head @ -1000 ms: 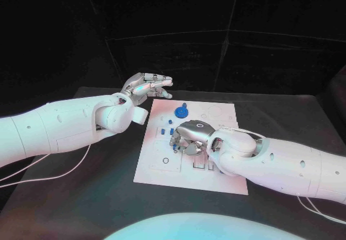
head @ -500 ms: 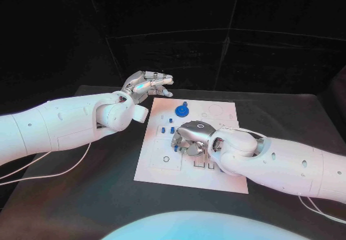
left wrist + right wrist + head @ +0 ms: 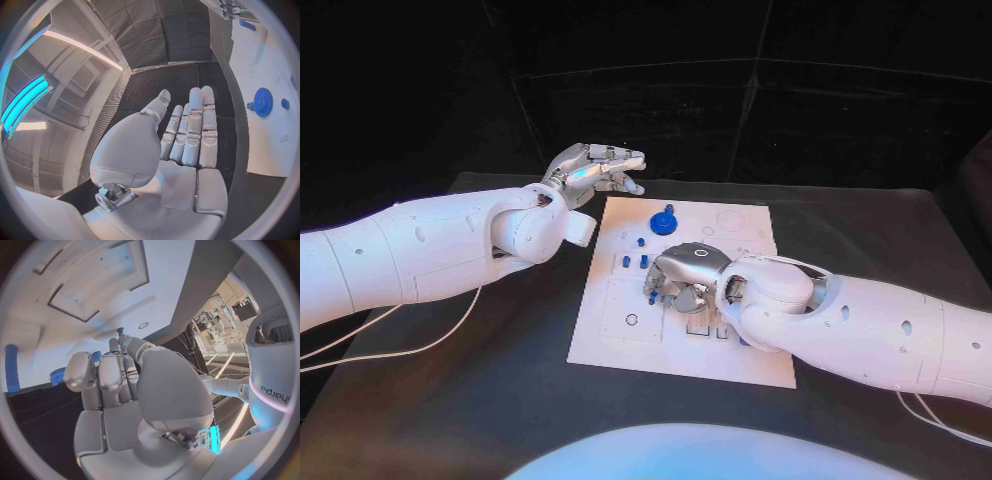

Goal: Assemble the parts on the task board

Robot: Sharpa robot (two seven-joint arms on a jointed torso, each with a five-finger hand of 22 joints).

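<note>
Barely changed: right hand (image 3: 682, 277) stays curled on the task board (image 3: 625, 335), grasp unclear.

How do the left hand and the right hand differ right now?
The left hand is raised off the task board, beyond its far left corner; the right hand is down over the board's middle. The left hand holds nothing, its fingers loosely extended; the right hand's fingers curl among the small blue parts, whether gripping one I cannot tell. Both are silver hands on white arms.
</note>
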